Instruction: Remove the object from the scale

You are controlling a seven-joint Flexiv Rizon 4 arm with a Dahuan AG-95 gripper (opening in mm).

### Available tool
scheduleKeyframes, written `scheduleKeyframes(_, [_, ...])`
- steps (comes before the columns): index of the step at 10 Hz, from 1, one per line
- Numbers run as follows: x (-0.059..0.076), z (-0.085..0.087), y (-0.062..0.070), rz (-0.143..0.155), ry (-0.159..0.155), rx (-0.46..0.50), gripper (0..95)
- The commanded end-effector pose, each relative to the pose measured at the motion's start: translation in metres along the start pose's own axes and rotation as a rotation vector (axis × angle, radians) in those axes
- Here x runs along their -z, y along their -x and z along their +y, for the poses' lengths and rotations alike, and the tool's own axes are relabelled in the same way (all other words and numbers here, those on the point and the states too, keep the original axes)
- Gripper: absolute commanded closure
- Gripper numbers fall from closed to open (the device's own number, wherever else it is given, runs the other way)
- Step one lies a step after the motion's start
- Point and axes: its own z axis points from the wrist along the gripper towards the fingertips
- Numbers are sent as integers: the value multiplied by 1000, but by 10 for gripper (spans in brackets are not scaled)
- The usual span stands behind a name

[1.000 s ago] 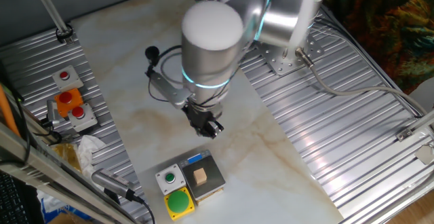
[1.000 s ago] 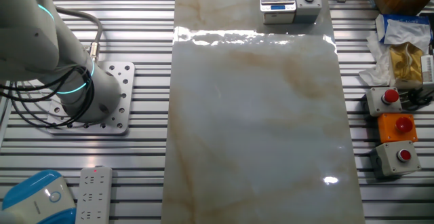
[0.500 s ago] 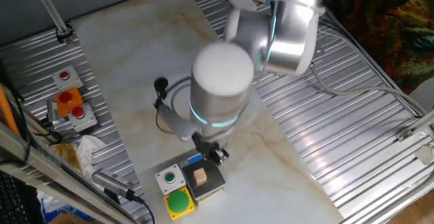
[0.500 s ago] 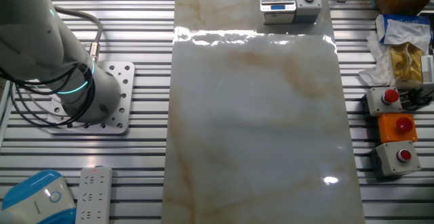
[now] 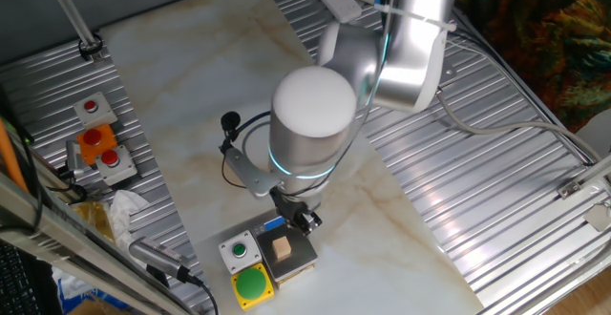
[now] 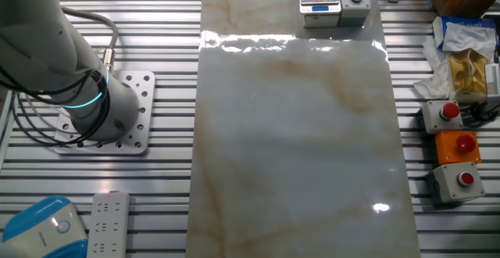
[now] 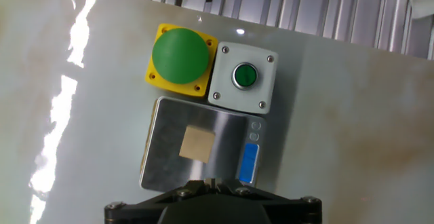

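You see the wooden cube (image 7: 197, 144) resting mid-plate on the scale (image 7: 166, 153), centre-bottom of the hand view. The gripper (image 7: 211, 183) at the bottom edge has its fingers pressed together, grasping nothing.

The object (image 7: 197, 144) is a tiny cube of light tan wood. It lies flat near the middle of the plate of the scale (image 7: 163, 132), touching only the plate, with its edges turned a little against the plate's edges. The scale is small and square, with a flat grey metal plate, a yellowish base and a blue mark at one edge. It stands on the marble worktop (image 5: 181, 95) near its end.
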Motion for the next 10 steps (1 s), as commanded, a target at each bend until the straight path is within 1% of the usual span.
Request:
scheduleKeyframes(1, [-1, 0, -1, 2, 17, -35, 950])
scheduleKeyframes(2, [-2, 0, -1, 6, 17, -41, 950])
scheduleKeyframes(3, [-5, 1, 0, 13, 18, -41, 570])
scheduleKeyframes(5, [-11, 5, 1, 18, 20, -46, 570])
scheduleKeyframes(6, [-15, 11, 2, 17, 23, -48, 380])
scheduleKeyframes(8, [-21, 16, 4, 19, 24, -46, 380])
scheduleKeyframes(10, [-25, 16, 4, 19, 24, -44, 380])
